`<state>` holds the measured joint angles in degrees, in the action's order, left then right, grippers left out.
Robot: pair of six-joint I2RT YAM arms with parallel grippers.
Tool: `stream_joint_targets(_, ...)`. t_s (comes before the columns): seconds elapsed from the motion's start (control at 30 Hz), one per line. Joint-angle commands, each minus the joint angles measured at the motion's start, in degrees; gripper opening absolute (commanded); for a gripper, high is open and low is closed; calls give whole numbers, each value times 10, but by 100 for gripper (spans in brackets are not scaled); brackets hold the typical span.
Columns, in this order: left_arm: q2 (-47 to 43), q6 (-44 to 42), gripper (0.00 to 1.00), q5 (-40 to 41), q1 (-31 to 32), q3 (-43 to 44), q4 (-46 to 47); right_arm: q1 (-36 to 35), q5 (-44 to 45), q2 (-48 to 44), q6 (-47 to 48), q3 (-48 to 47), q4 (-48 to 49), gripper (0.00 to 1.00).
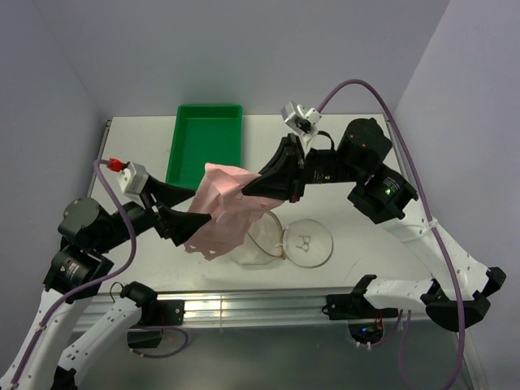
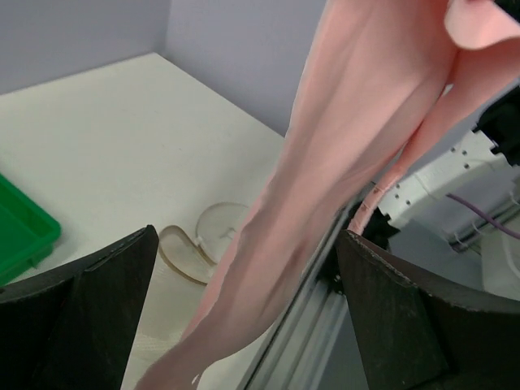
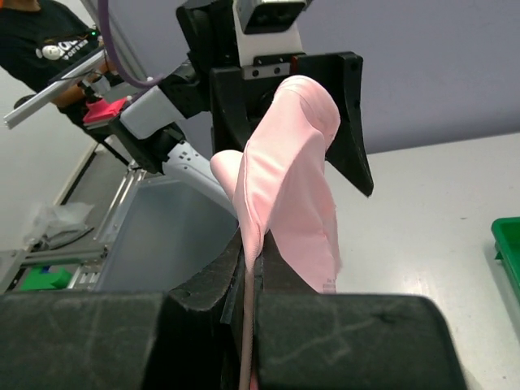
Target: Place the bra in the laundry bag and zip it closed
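Note:
The pale pink bra [image 1: 221,210] hangs in the air over the near middle of the table. My right gripper [image 1: 250,188] is shut on its upper edge, and the right wrist view shows the fabric [image 3: 292,179] pinched between the closed jaws [image 3: 264,256]. My left gripper [image 1: 182,210] stands open on either side of the bra without gripping it; the left wrist view shows the cloth [image 2: 325,179] hanging free between the wide-apart fingers [image 2: 89,309]. The white round laundry bag [image 1: 306,241] lies open on the table below, its left half partly hidden by the bra.
A green tray [image 1: 205,142] stands at the back left of the table, seen again at the edge of the left wrist view [image 2: 20,227]. The aluminium rail [image 1: 260,307] runs along the table's near edge. Purple walls close in the back and sides.

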<state>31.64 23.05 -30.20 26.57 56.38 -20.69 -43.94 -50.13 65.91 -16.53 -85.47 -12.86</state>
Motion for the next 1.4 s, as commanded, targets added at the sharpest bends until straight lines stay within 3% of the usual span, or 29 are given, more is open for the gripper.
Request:
stream_joint_targets(0.0,11,-16,96,-96,0,-9,33,10,-19,-17,-21,-22,33,0)
stream_joint_targets(0.2,15,-15,91,-163,0,-27,26,32,-55,-20,-68,-18,82,0)
stream_joint_targets(0.4,4,26,86,-207,0,-61,82,43,-62,-10,-111,-13,126,0)
stream_joint_targets(0.5,11,34,70,-211,-1,-62,94,46,-65,-3,-123,-8,126,0)
stream_joint_targets(0.7,18,70,75,-224,-1,-79,151,47,-74,4,-137,12,153,0)
stream_joint_targets(0.77,19,71,72,-227,-1,-80,154,47,-72,2,-137,20,154,0)
stream_joint_targets(0.8,21,72,60,-228,-1,-80,155,46,-70,2,-134,22,154,0)
stream_joint_targets(0.87,24,73,51,-232,0,-80,155,47,-66,3,-134,20,149,0)
stream_joint_targets(0.9,25,74,36,-239,-1,-79,154,46,-66,4,-136,19,149,0)
stream_joint_targets(1.0,19,81,7,-250,0,-79,158,47,-61,11,-144,19,148,0)
stream_joint_targets(1.03,16,84,1,-253,-1,-80,165,47,-59,17,-147,19,144,0)
stream_joint_targets(1.1,6,91,0,-259,0,-80,171,51,-46,28,-148,15,134,1)
stream_joint_targets(1.23,-5,125,0,-299,-1,-88,226,69,1,55,-159,1,85,18)
stream_joint_targets(1.27,-9,138,0,-303,-1,-91,232,75,19,62,-155,-7,69,33)
stream_joint_targets(1.37,-16,167,0,-320,-1,-102,274,103,69,98,-165,-34,35,60)
